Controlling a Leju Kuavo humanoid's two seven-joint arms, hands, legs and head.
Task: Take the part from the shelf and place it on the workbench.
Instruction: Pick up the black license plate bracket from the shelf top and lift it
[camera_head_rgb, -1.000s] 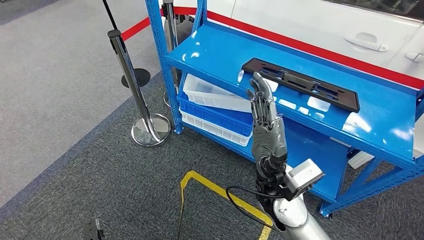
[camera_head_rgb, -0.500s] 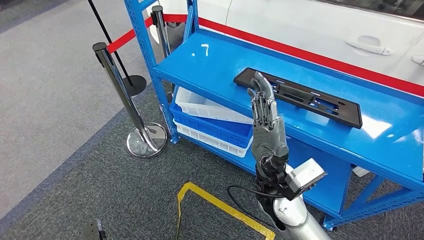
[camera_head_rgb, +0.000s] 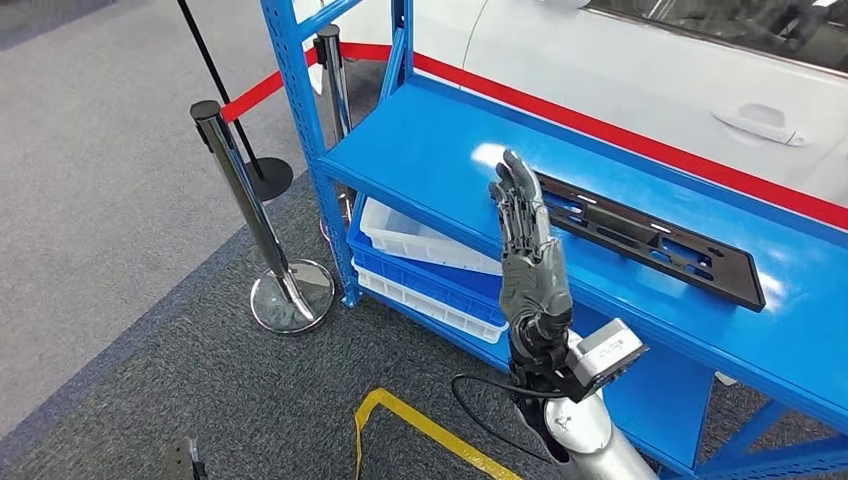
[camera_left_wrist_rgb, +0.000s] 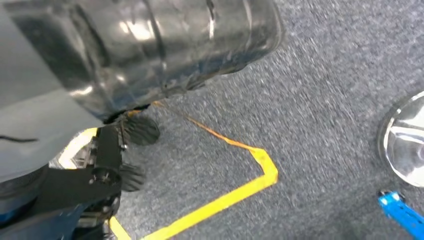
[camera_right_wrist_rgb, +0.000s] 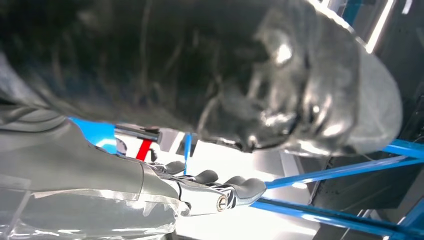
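Room: Grey carpet lay under me, with a yellow floor line (camera_head_rgb: 430, 425), a shiny post (camera_head_rgb: 245, 200) holding a red rope, and a white car (camera_head_rgb: 640, 60) behind a blue shelf (camera_head_rgb: 440, 150).
Part: The part (camera_head_rgb: 650, 240), a long flat black piece, lay on the top board of the blue shelf. Its long side ran along the shelf, going away to my right.
Way to go: The part's near end sat just past the tips of my right hand (camera_head_rgb: 530, 250), a little to the right. I judged I had to reach forward and right to get it.
Nearer hand: My right hand was the near one.
Right hand: It stood up tall with the fingers (camera_head_rgb: 518, 200) straight and a bit apart, holding nothing and not touching the part yet.
Left hand: I could not tell how it was. My left wrist view looked down at the carpet.
Under the shelf: White and blue trays (camera_head_rgb: 420, 255) sat stacked on the lower board.
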